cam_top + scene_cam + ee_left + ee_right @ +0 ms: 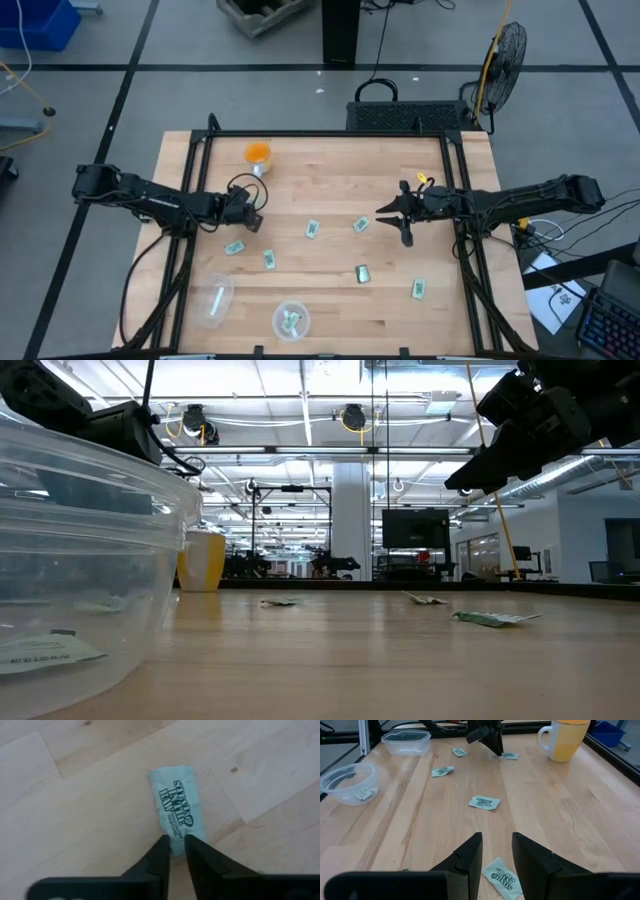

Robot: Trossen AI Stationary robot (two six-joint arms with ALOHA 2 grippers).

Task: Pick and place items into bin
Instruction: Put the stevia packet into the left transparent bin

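We see the left gripper (174,851) jaws pinching a pale packet (176,805) (centre frame); right gripper (497,851) jaws spread.

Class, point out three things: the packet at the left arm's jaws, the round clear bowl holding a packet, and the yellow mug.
packet (176,807), left wrist view, middle of its printed face.
round clear bowl (277,313), high view, its left rim.
yellow mug (567,741), right wrist view, middle of its side wall.
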